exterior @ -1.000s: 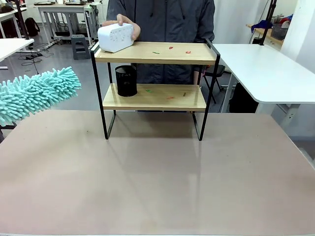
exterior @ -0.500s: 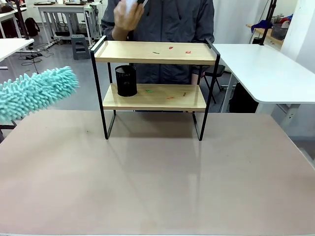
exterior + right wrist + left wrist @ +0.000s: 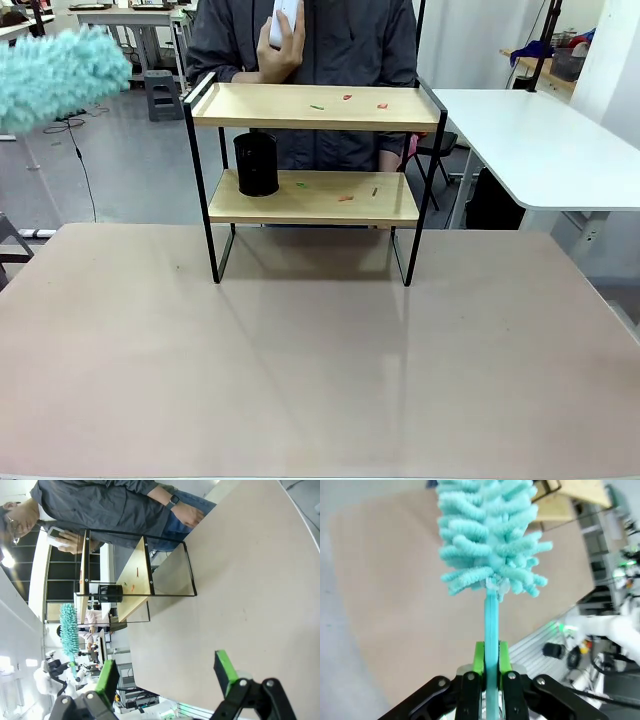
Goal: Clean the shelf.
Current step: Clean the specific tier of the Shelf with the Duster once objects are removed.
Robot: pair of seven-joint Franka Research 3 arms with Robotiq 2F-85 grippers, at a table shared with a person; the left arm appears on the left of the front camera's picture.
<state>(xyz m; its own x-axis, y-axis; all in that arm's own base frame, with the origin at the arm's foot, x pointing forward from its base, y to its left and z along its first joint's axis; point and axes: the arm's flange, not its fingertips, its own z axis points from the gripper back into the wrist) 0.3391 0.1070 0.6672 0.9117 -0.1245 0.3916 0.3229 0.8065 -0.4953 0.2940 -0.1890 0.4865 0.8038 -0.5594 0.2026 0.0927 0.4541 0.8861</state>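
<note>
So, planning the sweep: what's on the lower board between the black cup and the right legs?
Front view: a few small scraps on the shelf's lower board, otherwise bare.

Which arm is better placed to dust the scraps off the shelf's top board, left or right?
Left, likely. The left gripper is shut on the teal duster, raised beside the shelf. The right gripper is open and empty over the table.
</note>
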